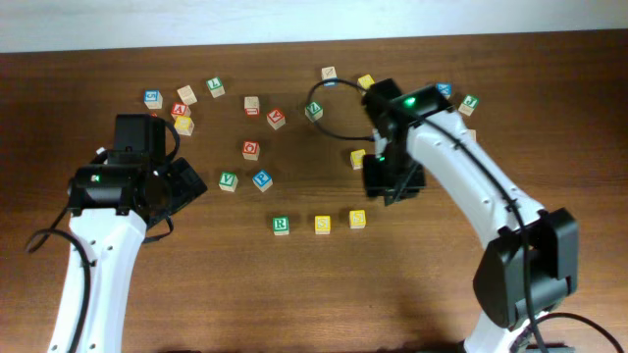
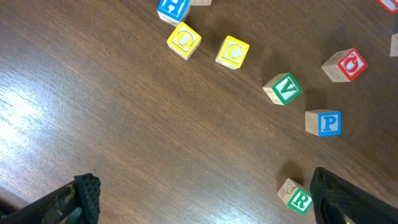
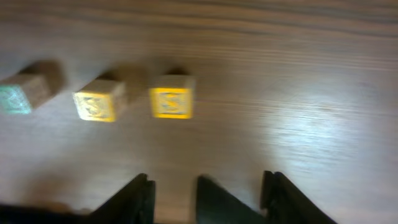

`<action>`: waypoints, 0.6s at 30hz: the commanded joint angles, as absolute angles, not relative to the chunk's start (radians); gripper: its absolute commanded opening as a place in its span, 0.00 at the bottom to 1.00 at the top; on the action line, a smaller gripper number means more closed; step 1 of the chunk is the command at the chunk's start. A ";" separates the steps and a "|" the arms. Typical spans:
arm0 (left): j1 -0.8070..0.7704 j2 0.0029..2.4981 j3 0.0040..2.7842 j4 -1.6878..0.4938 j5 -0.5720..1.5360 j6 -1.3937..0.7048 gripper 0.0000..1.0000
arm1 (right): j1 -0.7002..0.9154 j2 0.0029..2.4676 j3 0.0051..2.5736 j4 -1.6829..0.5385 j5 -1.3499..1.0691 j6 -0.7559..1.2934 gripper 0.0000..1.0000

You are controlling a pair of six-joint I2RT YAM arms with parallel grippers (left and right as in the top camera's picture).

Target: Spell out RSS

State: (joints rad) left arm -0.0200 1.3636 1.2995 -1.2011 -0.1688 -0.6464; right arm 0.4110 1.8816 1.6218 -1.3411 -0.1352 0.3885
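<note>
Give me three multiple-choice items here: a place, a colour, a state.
1. Overhead, the R cube sits where in its row? A. left end B. middle C. right end
2. Face colour of the S cubes? A. blue B. yellow C. red
3. The right pincer is: A. shut on a cube B. open, empty C. out of view
1 A, both S cubes lie to its right; 2 B, both show yellow; 3 B, its fingers stand apart with nothing between.

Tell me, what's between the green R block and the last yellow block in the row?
Another yellow S block sits between the green R block and the end S block, seen in the overhead view.
</note>
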 commanded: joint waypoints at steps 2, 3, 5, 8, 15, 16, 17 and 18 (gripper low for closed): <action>-0.017 1.361 1.303 -1.202 -0.173 -0.635 0.99 | 0.566 1.860 1.533 -1.180 -0.125 0.567 0.54; -0.017 1.361 1.303 -1.202 -0.173 -0.635 0.99 | 0.619 1.860 1.489 -1.101 -0.088 0.616 0.53; -0.017 1.361 1.303 -1.202 -0.173 -0.635 0.99 | 0.672 1.863 1.443 -1.003 -0.059 0.690 0.50; -0.017 1.361 1.303 -1.202 -0.173 -0.635 0.99 | 0.722 1.877 1.390 -0.910 0.015 0.727 0.49; -0.017 1.361 1.303 -1.202 -0.173 -0.635 0.99 | 0.729 1.953 1.384 -0.878 0.008 0.727 0.49; -0.017 1.361 1.303 -1.202 -0.173 -0.635 0.99 | 0.729 1.960 1.384 -0.878 0.005 0.727 0.49; -0.017 1.361 1.303 -1.202 -0.173 -0.635 0.99 | 0.729 1.963 1.384 -0.877 -0.003 0.727 0.45; -0.017 1.361 1.303 -1.202 -0.173 -0.635 0.99 | 0.729 1.971 1.384 -0.876 -0.004 0.727 0.45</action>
